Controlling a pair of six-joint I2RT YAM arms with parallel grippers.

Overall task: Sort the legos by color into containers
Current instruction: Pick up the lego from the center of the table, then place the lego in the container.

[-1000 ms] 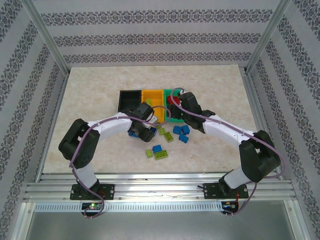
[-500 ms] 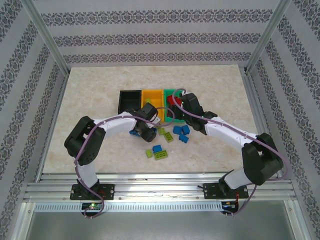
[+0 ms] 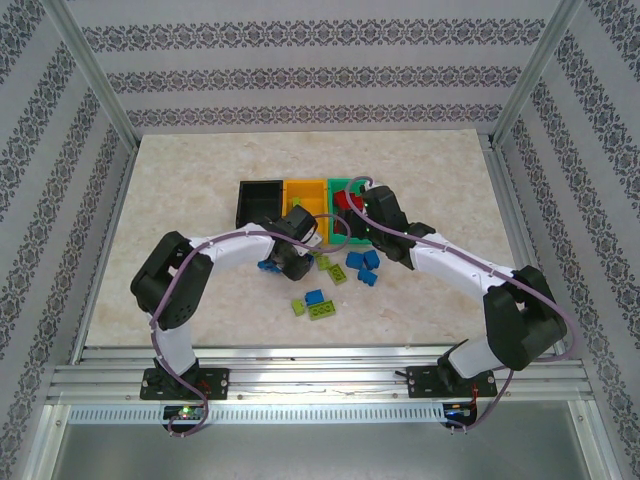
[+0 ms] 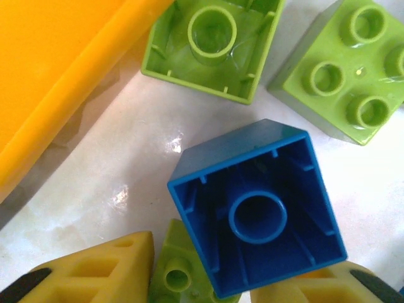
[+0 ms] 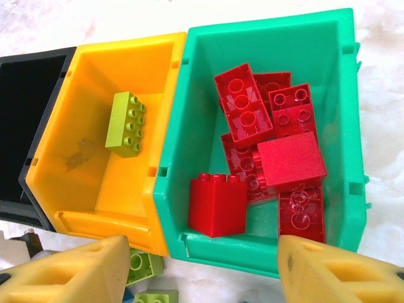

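Observation:
My left gripper (image 3: 287, 262) (image 4: 202, 278) is down among the loose legos in front of the orange-yellow container (image 3: 305, 195) (image 4: 63, 69). Its fingers are shut on a small lime brick (image 4: 180, 271). An upturned blue brick (image 4: 259, 208) overlaps that brick and touches the right finger. My right gripper (image 3: 350, 207) (image 5: 211, 278) hangs open and holds nothing, over the near wall of the green container (image 3: 341, 182) (image 5: 252, 252). That container holds several red bricks (image 5: 271, 139). A lime brick (image 5: 126, 123) lies in the orange-yellow container (image 5: 107, 208). The black container (image 3: 260, 200) (image 5: 25, 126) stands at the left of the row.
Loose blue bricks (image 3: 362, 262) and lime bricks (image 3: 322, 312) lie on the table in front of the containers, between the two arms. Two more lime bricks (image 4: 211, 44) (image 4: 347, 69) sit just past my left fingers. Metal frame rails border the table.
The left arm has shifted a little to the right and its fingers have closed in on the lime brick. The right arm has hardly moved and stays open.

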